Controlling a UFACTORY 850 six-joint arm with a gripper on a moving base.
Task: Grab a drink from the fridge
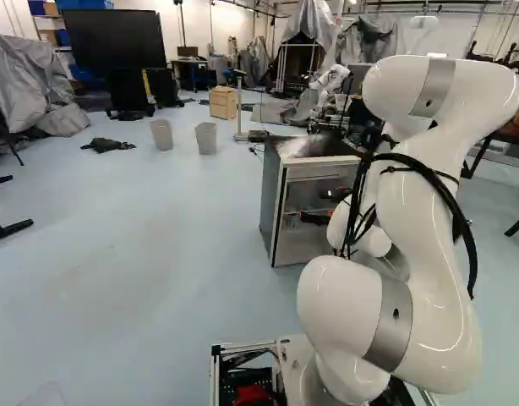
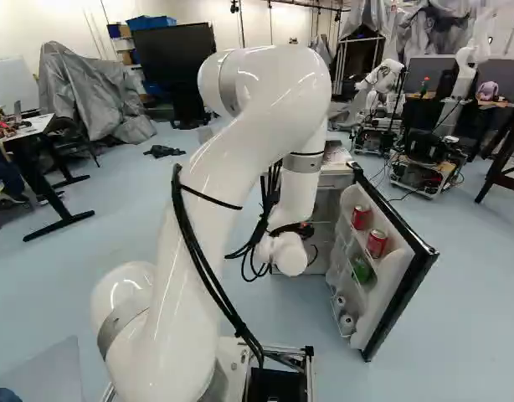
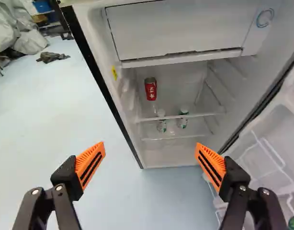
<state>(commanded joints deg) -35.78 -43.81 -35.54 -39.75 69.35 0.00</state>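
In the left base view my gripper (image 1: 316,205) is at the open front of the fridge (image 1: 272,207). The wrist view shows the gripper (image 3: 150,146) open, nothing between its orange pads, facing the fridge interior (image 3: 171,160) from outside. A red can (image 3: 151,89) stands on the upper shelf, ahead of the gripper. Two whitish-green drinks (image 3: 162,122) (image 3: 183,119) are lower down, behind the shelf edge. The door (image 2: 403,280) stands wide open in the right base view, its racks holding two red cans (image 2: 361,217) (image 2: 377,243), something green (image 2: 362,269) and pale cans (image 2: 347,322).
A closed compartment (image 3: 180,28) spans the fridge's top. The swung-out door stands beside one finger. Two grey bins (image 1: 206,138) (image 1: 161,134) and a wooden drawer unit (image 1: 223,102) stand farther off. Another robot (image 2: 382,79) is in the background; a table (image 2: 31,126) stands at the right base view's left.
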